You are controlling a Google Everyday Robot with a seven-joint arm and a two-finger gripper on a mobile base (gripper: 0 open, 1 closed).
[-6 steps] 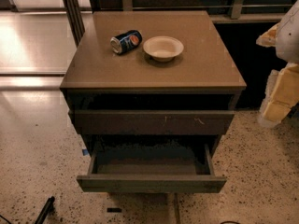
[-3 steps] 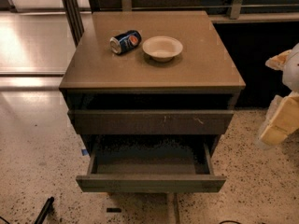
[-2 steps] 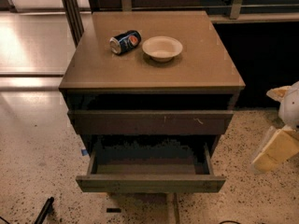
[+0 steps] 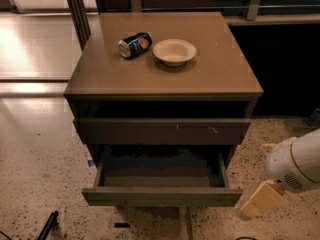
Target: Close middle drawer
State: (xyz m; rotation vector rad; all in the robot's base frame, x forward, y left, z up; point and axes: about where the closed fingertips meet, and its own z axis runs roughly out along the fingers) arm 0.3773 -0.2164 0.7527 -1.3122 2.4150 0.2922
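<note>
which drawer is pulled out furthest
The middle drawer, the lower one in view: its inside lies open, while the scratched drawer front above sits far further back. The gripper hangs by its right front corner.

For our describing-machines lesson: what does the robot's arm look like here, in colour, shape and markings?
The arm, lower right, has a rounded white shell with a patch of small vent holes. Its tip, beside the front corner of the middle drawer, is a blocky cream-yellow piece, seemingly the pincer. No lettering shows.

Office-like room: speckled floor (image 4: 40, 184), grey cabinet (image 4: 225, 69); claw (image 4: 257, 200) low right.
</note>
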